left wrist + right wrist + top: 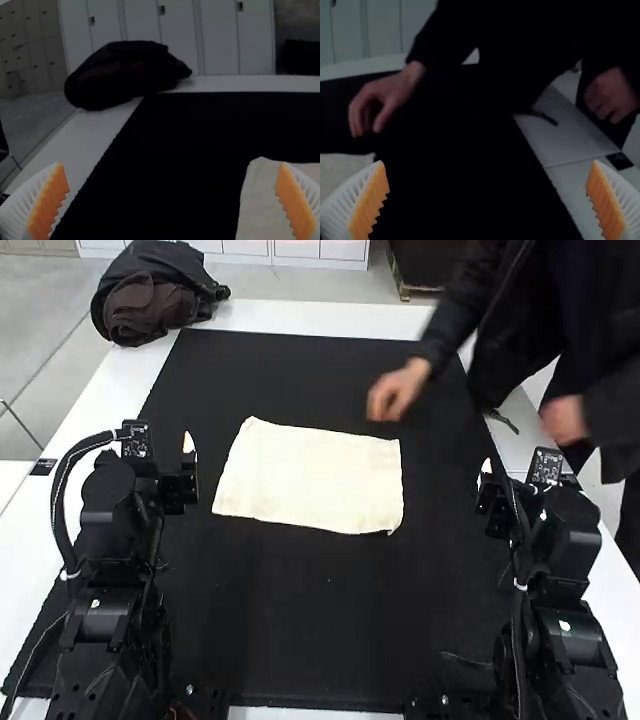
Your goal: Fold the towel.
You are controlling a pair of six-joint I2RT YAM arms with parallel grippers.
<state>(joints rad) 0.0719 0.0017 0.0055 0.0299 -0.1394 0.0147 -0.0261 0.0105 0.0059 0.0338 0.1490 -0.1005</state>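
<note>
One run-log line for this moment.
towel: spread flat on mat | left end effector: open, empty | right end effector: open, empty | person's hand: near towel

open mat [310, 630] before the towel [312, 478], bag [155, 295] beyond

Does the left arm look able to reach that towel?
Probably yes: the left gripper is open, and only black mat lies between it and the towel; a person's hand is near its far right corner.
</note>
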